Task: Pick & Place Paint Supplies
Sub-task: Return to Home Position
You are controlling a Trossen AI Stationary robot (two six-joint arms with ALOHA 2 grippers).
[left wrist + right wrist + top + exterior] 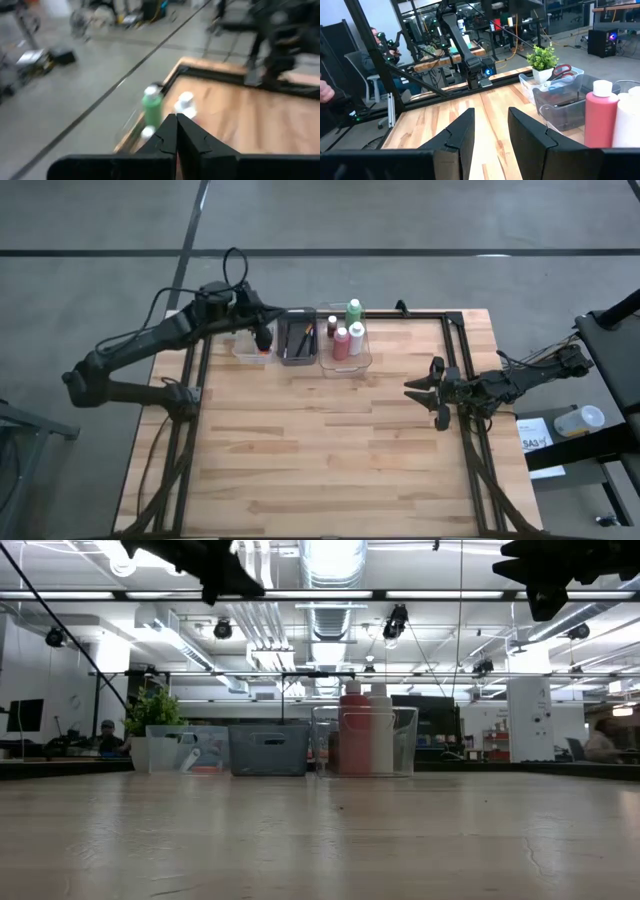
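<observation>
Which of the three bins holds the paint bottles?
The clear bin at the row's right end; the dark middle bin and left clear bin hold none.

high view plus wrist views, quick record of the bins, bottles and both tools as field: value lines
left tool: shut, above left clear bin
right tool: open, empty, above table, right side
left clear bin: holds red-handled scissors
dark bin: between the clear bins
right clear bin: green bottle, red bottle, white bottle
</observation>
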